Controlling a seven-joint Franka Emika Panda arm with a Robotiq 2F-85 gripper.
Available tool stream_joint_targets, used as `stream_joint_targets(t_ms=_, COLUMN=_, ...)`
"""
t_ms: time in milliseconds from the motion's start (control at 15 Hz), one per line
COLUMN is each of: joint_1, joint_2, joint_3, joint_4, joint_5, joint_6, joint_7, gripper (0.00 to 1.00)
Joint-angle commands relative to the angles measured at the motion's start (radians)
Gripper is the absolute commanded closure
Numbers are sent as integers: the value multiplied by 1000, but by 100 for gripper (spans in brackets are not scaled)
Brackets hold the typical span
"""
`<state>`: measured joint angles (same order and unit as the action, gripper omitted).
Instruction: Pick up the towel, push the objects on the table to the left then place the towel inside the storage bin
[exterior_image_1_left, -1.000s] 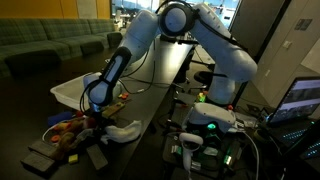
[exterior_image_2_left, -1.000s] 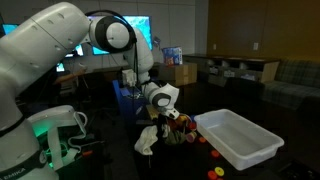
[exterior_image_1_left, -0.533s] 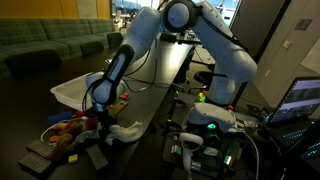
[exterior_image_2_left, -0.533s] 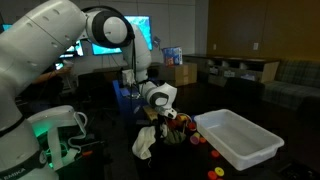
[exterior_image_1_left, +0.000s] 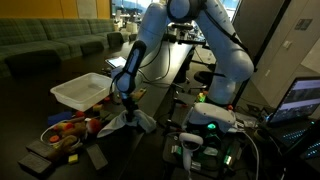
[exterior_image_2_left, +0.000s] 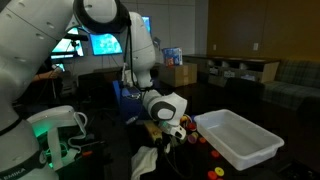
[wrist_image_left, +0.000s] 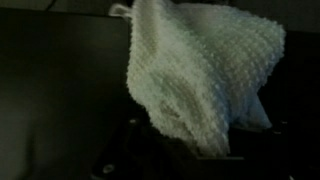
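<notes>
**Layout, left to right.** In an exterior view, a heap of small mixed toys in red, yellow and brown (exterior_image_1_left: 68, 130) lies at the near left of the long black tabletop (exterior_image_1_left: 155, 92). A shallow rectangular tub of translucent white plastic (exterior_image_1_left: 80, 92) stands just behind the heap. To the right of the heap, the small whitish-grey knitted towel (exterior_image_1_left: 131, 121) hangs from the hand (exterior_image_1_left: 127, 100), with its lower folds on the tabletop. Contact with the surface is visible.

**Hand state.** The fingers are pressed together, pinching the upper part of the towel. In the wrist view the cloth (wrist_image_left: 205, 70) fills about a third of the picture.

**Step in hand.** The towel is judged to be held. The push to the left is not yet done.

**Hazards.**
- The limp cloth may ride over the toys instead of moving them if it is carried too high.
- Toys may be driven off the near left edge if the sweep is too long.
- The towel may be dragged from the pinch if it catches on the heap.
- The tub may be displaced if toys are pressed against its wall.
</notes>
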<state>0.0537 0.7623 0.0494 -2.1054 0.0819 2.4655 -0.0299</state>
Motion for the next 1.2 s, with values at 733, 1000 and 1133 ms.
stream_joint_targets(t_ms=733, joint_1=-177, joint_2=165, joint_3=-326, joint_4=379, joint_5=-186, joint_6=-32, joint_7=110, gripper=90)
stream_joint_targets(t_ms=1000, joint_1=-178, joint_2=249, joint_3=-324, joint_4=539, joint_5=-183, joint_6=-43, joint_7=152, gripper=91)
stream_joint_targets(t_ms=1133, joint_1=-176, joint_2=281, joint_3=-305, joint_4=596, joint_5=-178, joint_6=-47, joint_7=148, gripper=90)
